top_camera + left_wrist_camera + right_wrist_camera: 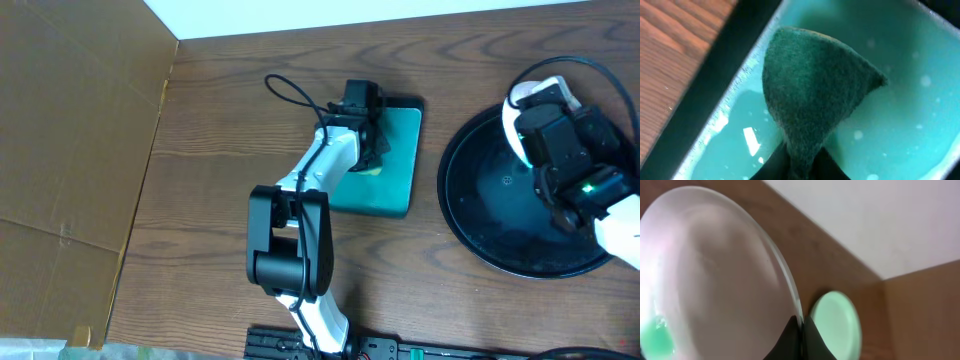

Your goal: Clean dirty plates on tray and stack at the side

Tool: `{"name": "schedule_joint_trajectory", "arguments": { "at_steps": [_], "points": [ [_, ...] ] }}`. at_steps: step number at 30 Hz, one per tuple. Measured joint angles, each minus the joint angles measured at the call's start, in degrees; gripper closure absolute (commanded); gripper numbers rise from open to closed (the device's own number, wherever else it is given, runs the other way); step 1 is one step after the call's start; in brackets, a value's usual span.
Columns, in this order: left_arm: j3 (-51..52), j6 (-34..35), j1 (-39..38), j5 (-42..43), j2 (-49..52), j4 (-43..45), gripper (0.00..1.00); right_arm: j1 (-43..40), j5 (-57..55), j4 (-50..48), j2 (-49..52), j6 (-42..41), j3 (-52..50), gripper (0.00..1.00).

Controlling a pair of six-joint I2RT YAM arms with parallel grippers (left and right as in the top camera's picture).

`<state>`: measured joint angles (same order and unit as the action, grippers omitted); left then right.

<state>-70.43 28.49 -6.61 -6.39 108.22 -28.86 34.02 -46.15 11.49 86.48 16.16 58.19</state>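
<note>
My right gripper (pixel 801 330) is shut on the rim of a white plate (pixel 715 275), held on edge above the black tray (pixel 480 210). The plate carries a teal smear (pixel 655 335) near its lower left. In the overhead view only slivers of the plate (pixel 513 125) show beside the right arm (pixel 575 150). My left gripper (pixel 802 167) pinches a green scouring pad (pixel 815 90) over the teal rectangular tray (pixel 900 115), which holds pale liquid. Its dark fingers (pixel 772 169) press the pad's narrow end.
A pale green round disc (pixel 837 325), perhaps another plate, lies beyond the held plate. The teal tray (pixel 395 175) sits mid-table, left of the black tray. A cardboard wall (pixel 70 130) borders the table's left side.
</note>
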Motion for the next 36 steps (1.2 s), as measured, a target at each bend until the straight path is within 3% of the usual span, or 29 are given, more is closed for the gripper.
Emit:
{"name": "schedule_joint_trajectory", "arguments": {
  "at_steps": [2,8,14,16,21,28,34,36],
  "points": [
    [0.00,-0.09,0.09,0.00,0.00,0.09,0.59,0.55,-1.29,-2.99,0.00,2.89,0.00,0.99],
    [0.00,0.31,0.04,0.15,-0.24,0.37,0.39,2.23,-2.99,-7.85,0.00,11.37,0.00,0.99],
    [0.00,0.37,0.04,1.33,-7.91,0.33,0.31,5.05,-3.50,-9.92,0.00,22.86,0.00,0.99],
    [0.00,0.39,0.04,1.44,-11.34,0.39,0.23,5.81,-3.63,-10.91,0.00,26.82,0.00,0.99],
    [-0.07,-0.26,0.04,1.51,-19.02,0.39,0.22,7.89,-4.94,-16.04,0.00,37.40,0.00,0.99],
    [-0.09,-1.97,0.11,-0.31,-20.46,-1.49,0.21,9.73,-8.35,-20.04,0.00,47.45,0.00,0.99],
    [-0.09,-2.27,0.79,-1.27,-20.46,-1.66,0.21,11.98,-5.86,-2.91,-0.13,44.46,0.48,0.99],
    [-0.09,-2.47,1.14,-1.33,-20.46,-1.81,0.21,11.96,-4.72,-1.36,-0.09,42.82,0.22,0.99]
  ]
}}
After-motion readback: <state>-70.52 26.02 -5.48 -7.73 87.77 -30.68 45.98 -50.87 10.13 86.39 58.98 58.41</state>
